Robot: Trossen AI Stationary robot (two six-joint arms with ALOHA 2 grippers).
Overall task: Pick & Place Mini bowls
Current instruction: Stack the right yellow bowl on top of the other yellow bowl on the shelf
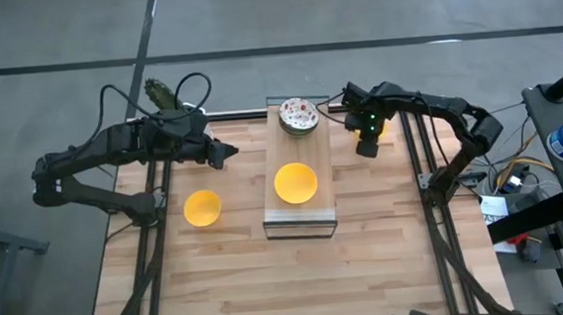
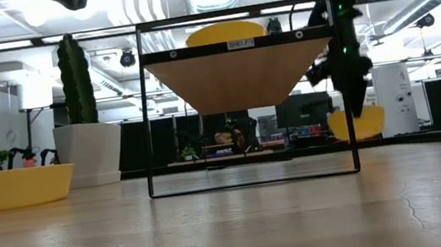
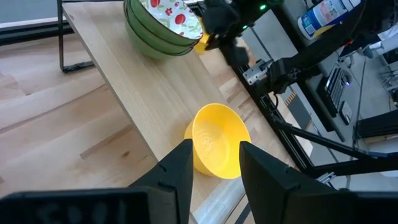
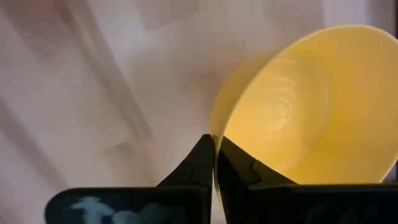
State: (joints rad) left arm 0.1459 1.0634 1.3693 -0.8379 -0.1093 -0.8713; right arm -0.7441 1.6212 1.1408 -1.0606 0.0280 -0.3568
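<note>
A yellow mini bowl (image 1: 295, 183) and a stack of floral mini bowls (image 1: 298, 116) sit on the wooden shelf top (image 1: 321, 155). Another yellow bowl (image 1: 203, 208) rests on the table to the shelf's left. My right gripper (image 1: 368, 140) is to the right of the shelf's far end, shut on a third yellow bowl (image 2: 357, 122). My left gripper (image 1: 224, 154) hovers open, left of the shelf; in its wrist view the fingers (image 3: 214, 155) frame the shelf's yellow bowl (image 3: 217, 140) without touching it. My right gripper (image 4: 214, 158) pinches the yellow bowl's rim (image 4: 219, 134), one finger inside the bowl and one outside. The fingers come from above, pointing down. The bowl hangs below them (image 2: 357, 122), seemingly a little clear of the table.
A white planter with a green cactus (image 2: 87, 149) stands at the table's far left. The shelf's black wire frame (image 2: 143, 108) holds its top above the table. The table's near half (image 1: 291, 286) is bare wood. Cables and equipment lie beyond the right edge.
</note>
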